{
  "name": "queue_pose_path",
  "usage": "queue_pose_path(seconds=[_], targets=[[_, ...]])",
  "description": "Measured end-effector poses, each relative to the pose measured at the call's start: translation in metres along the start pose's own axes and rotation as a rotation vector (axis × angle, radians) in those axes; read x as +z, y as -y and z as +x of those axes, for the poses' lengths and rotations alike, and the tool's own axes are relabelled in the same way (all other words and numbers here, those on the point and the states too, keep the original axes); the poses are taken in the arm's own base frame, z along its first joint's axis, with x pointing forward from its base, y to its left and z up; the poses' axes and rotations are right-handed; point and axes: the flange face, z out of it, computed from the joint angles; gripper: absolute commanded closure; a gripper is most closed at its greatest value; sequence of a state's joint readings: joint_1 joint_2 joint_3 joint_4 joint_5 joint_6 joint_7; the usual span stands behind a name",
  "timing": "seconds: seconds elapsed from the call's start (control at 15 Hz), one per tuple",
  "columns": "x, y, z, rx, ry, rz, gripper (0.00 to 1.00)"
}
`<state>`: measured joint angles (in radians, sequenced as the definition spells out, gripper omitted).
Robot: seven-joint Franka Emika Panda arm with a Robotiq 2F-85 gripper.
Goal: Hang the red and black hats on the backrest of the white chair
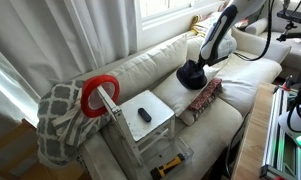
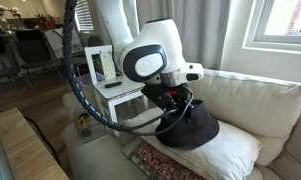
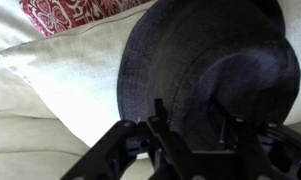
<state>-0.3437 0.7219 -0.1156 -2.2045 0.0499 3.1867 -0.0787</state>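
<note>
Pincer: the gripper (image 3: 195, 125) enters from the bottom edge of the wrist view, and its two dark fingers (image 3: 158, 128) stand a little apart with the cloth of the black hat between them. Whether they pinch the cloth or only straddle it, I cannot tell.
Pincer elsewhere: right of centre in an exterior view (image 1: 193, 68), pointing down onto the hat; at mid-frame in an exterior view (image 2: 175, 103), under the arm's white wrist.
Black hat: (image 3: 220, 70) fills the upper right of the wrist view. It lies on the sofa cushions in both exterior views (image 1: 193, 75) (image 2: 193, 128).
Red ring: (image 1: 99, 94) left of centre, hanging on a top corner of the white chair's backrest.
White chair: (image 1: 150, 128) on the sofa seat at lower centre, well apart from the black hat. It is also seen at upper left, behind the arm (image 2: 110, 72).
Cream cushion: (image 3: 70, 80) under the black hat's brim; at lower right in an exterior view (image 2: 225, 152).
Red patterned cushion: (image 3: 70, 12) upper left of the wrist view, just beside the hat (image 1: 205, 98).
Small dark object: (image 1: 144, 114) lies on the chair's seat; too small to name.
Patterned blanket: (image 1: 58, 122) at far left, draped beside the chair.
</note>
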Motion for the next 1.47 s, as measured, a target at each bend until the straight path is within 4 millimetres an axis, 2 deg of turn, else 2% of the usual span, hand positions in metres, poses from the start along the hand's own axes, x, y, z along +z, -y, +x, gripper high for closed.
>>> queue_pose_path(seconds=[0.13, 0.2, 0.47, 0.67, 0.8, 0.93, 1.2, 1.47], targets=[[-0.007, 0.004, 0.004, 0.004, -0.012, 0.009, 0.96], [-0.013, 0.006, 0.007, 0.005, -0.020, 0.015, 1.00], [-0.049, 0.010, 0.007, 0.009, -0.039, 0.034, 0.98], [-0.092, 0.013, 0.000, -0.013, -0.036, 0.047, 0.98], [-0.126, 0.022, -0.004, -0.059, -0.035, 0.067, 0.98], [-0.163, 0.043, -0.009, -0.142, -0.035, 0.098, 0.98], [-0.235, 0.107, -0.027, -0.339, -0.041, 0.205, 0.98], [-0.293, 0.160, -0.043, -0.535, -0.074, 0.349, 0.98]])
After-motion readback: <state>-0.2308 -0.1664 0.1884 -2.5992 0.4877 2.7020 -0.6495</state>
